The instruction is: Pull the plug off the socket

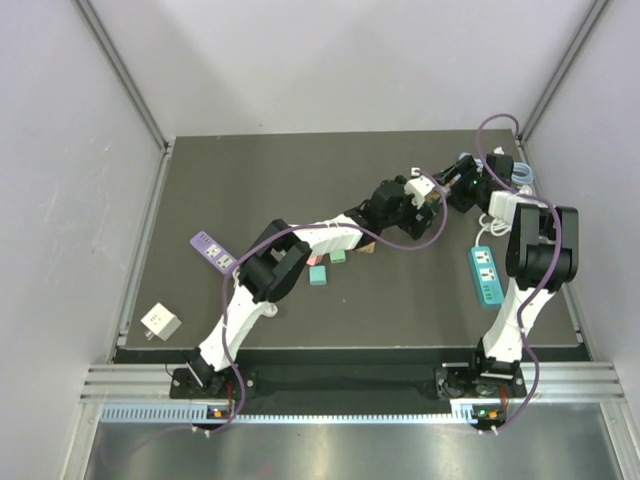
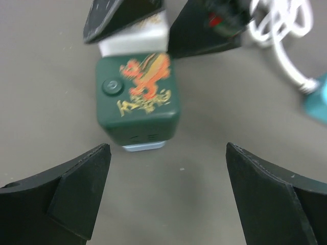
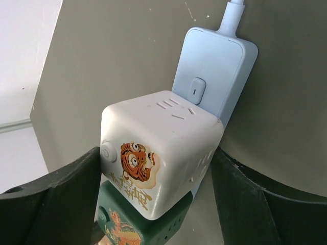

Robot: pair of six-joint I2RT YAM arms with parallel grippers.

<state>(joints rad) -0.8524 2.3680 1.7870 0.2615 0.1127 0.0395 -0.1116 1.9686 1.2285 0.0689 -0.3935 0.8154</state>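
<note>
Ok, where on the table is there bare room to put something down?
The far-left stretch of the table, behind the purple power strip, is bare. So is the near middle, between small blocks and teal power strip. The far-right corner is crowded: left claw, right claw on the white cube socket, white cables.

From my left wrist, my right end effector point(image 2: 130, 47) hides half the white cube point(image 2: 138, 38); the teal strip point(image 2: 317, 98) runs off the right edge. From my right wrist, the green cube point(image 3: 153, 232) is mostly covered by the white one and cut by the bottom edge.
</note>
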